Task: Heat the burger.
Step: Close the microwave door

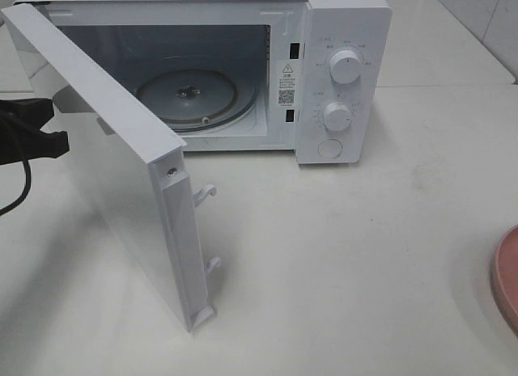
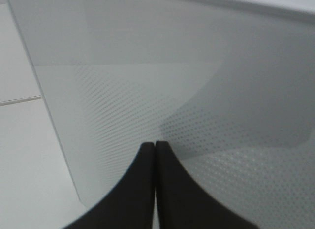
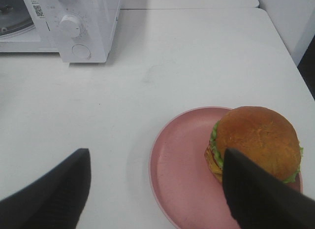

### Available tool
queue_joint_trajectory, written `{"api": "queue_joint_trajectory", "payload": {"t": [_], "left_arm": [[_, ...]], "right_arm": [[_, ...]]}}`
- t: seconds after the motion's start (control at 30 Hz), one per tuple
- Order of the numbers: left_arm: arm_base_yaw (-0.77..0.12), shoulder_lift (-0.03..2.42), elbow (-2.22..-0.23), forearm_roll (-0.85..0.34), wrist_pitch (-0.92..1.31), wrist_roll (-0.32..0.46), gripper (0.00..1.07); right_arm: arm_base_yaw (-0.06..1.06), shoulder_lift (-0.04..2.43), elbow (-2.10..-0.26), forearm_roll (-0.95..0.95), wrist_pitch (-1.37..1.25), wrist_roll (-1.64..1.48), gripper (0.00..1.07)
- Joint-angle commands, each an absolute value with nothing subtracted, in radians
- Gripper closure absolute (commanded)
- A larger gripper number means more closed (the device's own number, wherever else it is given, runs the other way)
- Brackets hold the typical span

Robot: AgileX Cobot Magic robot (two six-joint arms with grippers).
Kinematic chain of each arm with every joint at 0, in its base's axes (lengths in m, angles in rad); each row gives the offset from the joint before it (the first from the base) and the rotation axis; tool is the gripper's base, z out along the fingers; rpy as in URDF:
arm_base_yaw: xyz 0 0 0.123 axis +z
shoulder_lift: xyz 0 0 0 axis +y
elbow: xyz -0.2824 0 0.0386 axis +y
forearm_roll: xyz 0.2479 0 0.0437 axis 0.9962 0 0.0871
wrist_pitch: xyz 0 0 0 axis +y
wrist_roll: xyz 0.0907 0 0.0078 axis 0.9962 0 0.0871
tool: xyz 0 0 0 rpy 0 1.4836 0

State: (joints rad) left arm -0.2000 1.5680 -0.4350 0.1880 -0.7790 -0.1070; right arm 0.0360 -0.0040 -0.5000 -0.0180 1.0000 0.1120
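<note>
On the pink plate [image 3: 179, 182] sits the burger [image 3: 256, 143], right gripper [image 3: 157, 182] spread wide above it, holding nothing. Left gripper [image 2: 156, 145], closed and empty, points at the microwave's [image 1: 340, 36] open door [image 1: 121, 174].

Left gripper [image 2: 156, 145] — fingers pressed together; right gripper [image 3: 157, 157] — fingers spread wide, holding nothing.

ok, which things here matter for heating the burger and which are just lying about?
For the job:
- burger
- pink plate under it
- microwave, door open, glass turntable bare
- left gripper shut, at the door
- right gripper open

Lying about:
- nothing else visible on the table
</note>
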Motion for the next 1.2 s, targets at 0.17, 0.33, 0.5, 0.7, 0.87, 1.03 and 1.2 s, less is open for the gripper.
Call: {"api": "queue_joint_trajectory", "payload": {"t": [0.17, 0.33, 0.5, 0.7, 0.87, 1.03, 1.2], "left_arm": [[-0.209, 1.621, -0.53, 0.285, -0.805, -0.21, 1.07], [-0.282, 1.661, -0.591, 0.272, -0.8, -0.194, 1.07], [-0.341, 1.715, -0.644, 0.218, -0.799, -0.193, 1.07], [-0.399, 1.757, -0.697, 0.19, -0.794, -0.17, 1.07], [-0.466, 1.805, -0.773, 0.128, -0.756, -0.151, 1.07], [-0.533, 1.875, -0.873, 0.057, -0.722, -0.136, 1.07], [-0.572, 1.925, -0.95, 0.04, -0.693, -0.097, 1.07]], "right_arm": [[0.029, -0.031, -0.497, -0.019, 0.995, 0.097, 0.35], [0.029, -0.031, -0.497, -0.019, 0.995, 0.097, 0.35], [0.029, -0.031, -0.497, -0.019, 0.995, 0.097, 0.35], [0.029, -0.031, -0.497, -0.019, 0.995, 0.097, 0.35], [0.029, -0.031, -0.497, -0.019, 0.995, 0.097, 0.35], [0.029, -0.031, -0.497, -0.019, 0.995, 0.098, 0.35], [0.029, -0.031, -0.497, -0.019, 0.995, 0.098, 0.35]]}}
